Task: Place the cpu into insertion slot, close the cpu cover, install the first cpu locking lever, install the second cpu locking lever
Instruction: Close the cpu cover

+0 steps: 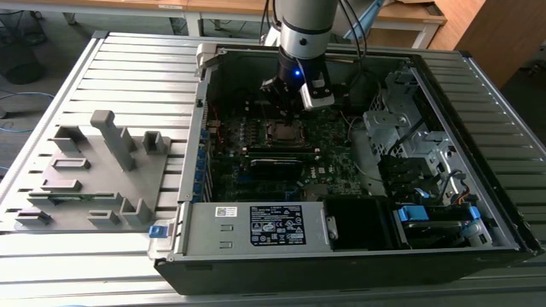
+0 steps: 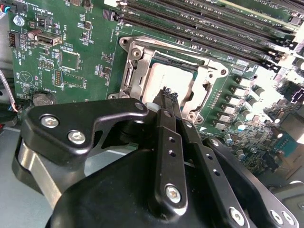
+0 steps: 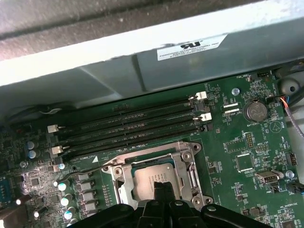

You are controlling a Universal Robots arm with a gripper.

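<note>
The cpu (image 2: 159, 78) lies flat in the insertion slot (image 2: 133, 71), its pale grey face showing through the window of the cpu cover (image 2: 202, 78), which lies down over it. In the first wrist view the cpu (image 3: 149, 179) sits inside the cover frame (image 3: 183, 156), and a thin lever wire (image 3: 85, 170) runs out from the slot's corner. My gripper (image 2: 167, 95) hangs just above the socket's edge, its two black fingers (image 2: 170, 142) pressed together with nothing between them. In the exterior view the gripper (image 1: 287, 105) is over the socket (image 1: 282, 132) inside the open computer case.
Long black memory slots (image 3: 128, 126) run beside the socket. The case's metal wall (image 3: 190, 66) stands close behind them. Drive cages and cables (image 1: 401, 134) fill the exterior view's right. A grey fixture tray (image 1: 94, 173) lies outside the case at the left.
</note>
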